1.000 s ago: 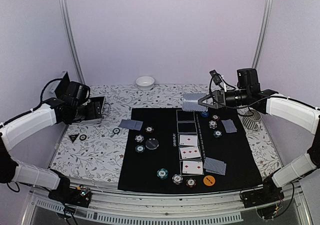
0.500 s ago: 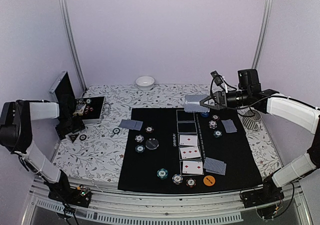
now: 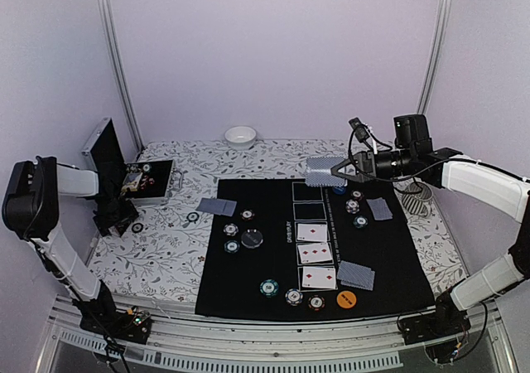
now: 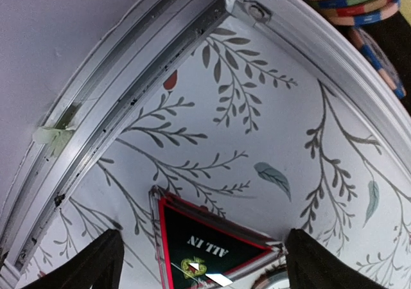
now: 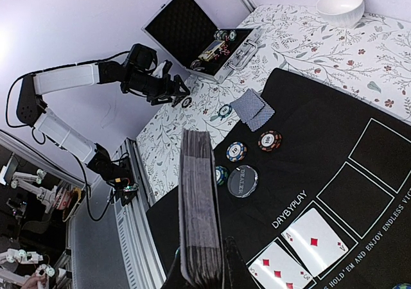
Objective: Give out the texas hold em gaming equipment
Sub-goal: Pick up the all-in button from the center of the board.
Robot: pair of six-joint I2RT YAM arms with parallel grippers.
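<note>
At the frame's left edge, the left gripper hangs with its fingers spread either side of a black, red-rimmed triangular "ALL IN" plaque on the floral tablecloth. At upper right, the right gripper pinches a deck of grey-blue-backed playing cards above the black mat.

Robotics lab cell: plain white enclosure walls, aluminium frame posts, floral-cloth table on extrusion rail.

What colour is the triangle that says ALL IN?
The triangle is black with a red edge; the left wrist view shows it best.
</note>
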